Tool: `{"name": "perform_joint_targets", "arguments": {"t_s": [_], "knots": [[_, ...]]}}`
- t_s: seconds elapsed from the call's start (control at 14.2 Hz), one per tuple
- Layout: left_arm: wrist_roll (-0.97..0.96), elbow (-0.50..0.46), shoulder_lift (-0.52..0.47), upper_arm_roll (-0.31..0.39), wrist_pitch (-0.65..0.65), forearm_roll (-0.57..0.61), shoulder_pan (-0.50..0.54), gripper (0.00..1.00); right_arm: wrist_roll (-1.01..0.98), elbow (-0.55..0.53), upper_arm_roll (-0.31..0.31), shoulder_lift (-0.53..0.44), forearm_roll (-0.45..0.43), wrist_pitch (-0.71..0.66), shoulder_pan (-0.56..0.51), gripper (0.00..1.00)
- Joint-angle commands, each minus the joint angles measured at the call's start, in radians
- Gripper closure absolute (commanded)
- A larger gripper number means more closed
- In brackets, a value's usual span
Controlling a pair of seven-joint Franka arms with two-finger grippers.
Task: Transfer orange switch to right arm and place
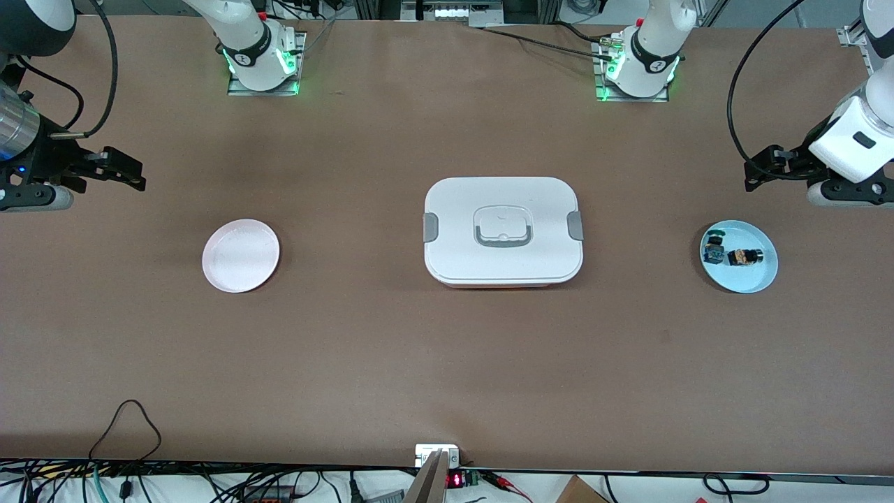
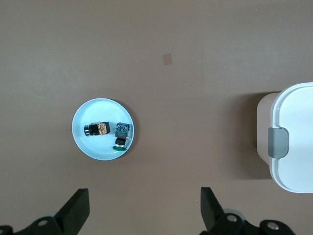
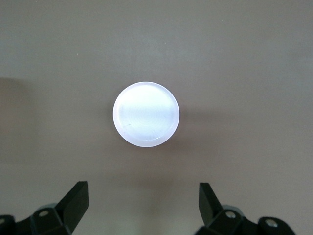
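While the orange switch (image 1: pixel 742 257) lies on the blue plate (image 1: pixel 758 281), my left gripper (image 2: pixel 144 210) and right gripper (image 3: pixel 143 205) hover above the table (image 1: pixel 447 363), fingers apart, holding nothing.

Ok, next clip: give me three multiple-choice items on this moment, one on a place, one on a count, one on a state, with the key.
1. Where does the orange switch lie?
A. on the light blue plate
B. on the pink plate
C. on the white lidded box

2. How many small parts are on the light blue plate?
A. one
B. two
C. four

3. How do the left pincer and right pincer stand?
A. both shut on parts
B. one holds the switch
C. both open, holding nothing

Key: 1 A, the switch rests on that plate beside the blue-and-green part; 2 B, two parts show there; 3 C, each wrist view shows spread fingers with nothing between.
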Motion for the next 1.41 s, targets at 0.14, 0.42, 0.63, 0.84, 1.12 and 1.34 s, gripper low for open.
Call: {"name": "perform_joint_targets", "arguments": {"t_s": [0.14, 0.42, 0.63, 0.84, 1.12, 1.34], "knots": [[-0.013, 0.039, 0.027, 0.003, -0.083, -0.013, 0.015, 0.00, -0.002, 0.009, 0.007, -0.007, -0.012, -0.010, -0.008, 0.00], [0.001, 0.036, 0.101, 0.005, -0.144, -0.013, 0.080, 0.00, -0.002, 0.009, 0.006, -0.004, -0.013, -0.010, -0.011, 0.00], [-0.008, 0.028, 0.148, 0.007, -0.163, -0.006, 0.104, 0.00, 0.000, 0.009, 0.006, -0.010, -0.013, -0.016, -0.007, 0.00], [-0.002, 0.005, 0.196, 0.007, -0.114, 0.001, 0.183, 0.00, -0.002, 0.009, 0.007, -0.013, -0.013, -0.018, -0.004, 0.00], [0.005, -0.145, 0.208, 0.007, 0.151, 0.077, 0.210, 0.00, 0.000, 0.009, 0.004, -0.013, -0.012, -0.019, -0.008, 0.00], [0.015, -0.255, 0.223, 0.007, 0.359, 0.083, 0.230, 0.00, 0.001, 0.009, 0.004, -0.013, -0.012, -0.019, -0.008, 0.00]]}}
